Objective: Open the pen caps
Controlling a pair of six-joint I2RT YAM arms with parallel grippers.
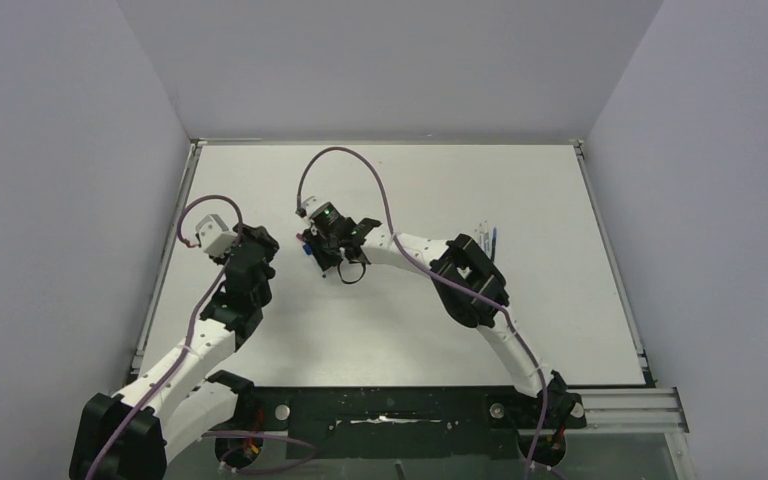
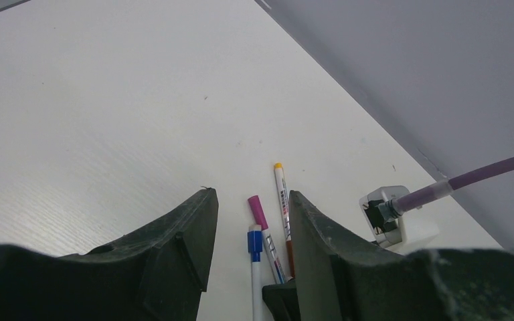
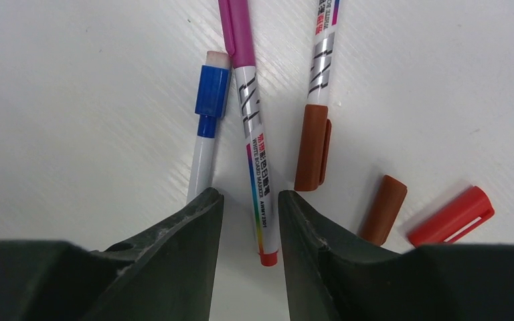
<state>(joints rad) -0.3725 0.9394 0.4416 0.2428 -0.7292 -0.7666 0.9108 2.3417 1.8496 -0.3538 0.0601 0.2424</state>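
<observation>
Since the right end effector straddles the magenta pen with jaws narrow but not pinching, the step looks like grasping its glossy barrel. Next, the left end effector, parted and empty, would need to pull the magenta cap. 2 smooth plastic tubes, a brown cap and a clipped red cap, lie loose on the matte white tabletop.

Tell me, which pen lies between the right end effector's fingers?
The magenta-capped pen; the blue-capped pen and brown-capped pen lie outside that gap, one each side.
</observation>
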